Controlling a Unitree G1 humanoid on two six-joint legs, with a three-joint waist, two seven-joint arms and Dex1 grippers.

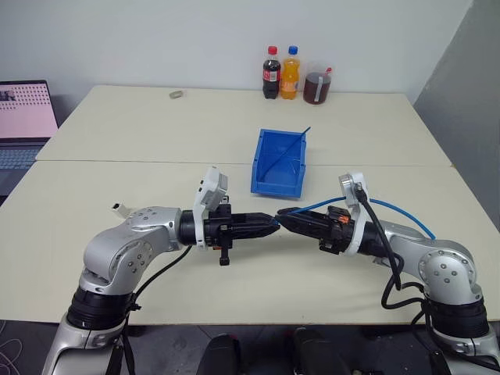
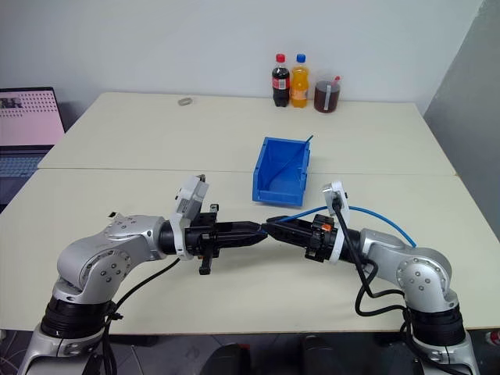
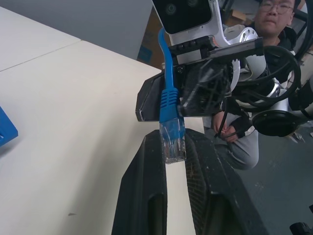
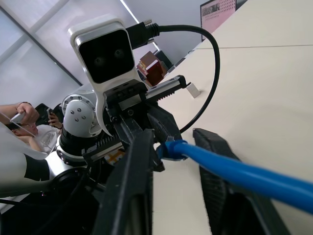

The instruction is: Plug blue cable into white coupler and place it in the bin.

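The two arms meet tip to tip above the near table (image 1: pixel 234 297). The left gripper (image 1: pixel 269 225) points toward the right one, and the right gripper (image 1: pixel 283 220) points back at it.

The left gripper's fingers (image 3: pixel 146 196) are pressed close together. The clear plug at the end of the blue cable (image 3: pixel 167 98) sits right between their tips. I cannot see the white coupler, so I cannot tell if it is in there.

The blue cable runs between the right gripper's fingers (image 4: pixel 137 186) and out past them to the left gripper. In the right wrist view there is a gap beside the cable on one side, so I cannot tell if this gripper is squeezing it or just around it. Behind the right gripper the cable bends in a loop (image 1: pixel 391 207) over the right arm and down to the table.

The bin (image 1: pixel 279 162) stands on the table a little past both grippers, away from the robot. A thin blue strand (image 1: pixel 297 141) leans inside it.

Two drink bottles (image 1: pixel 291 73) and a jug of dark liquid stand at the far edge of the table, well past the bin. A person (image 3: pixel 274 19) sits behind the right arm.
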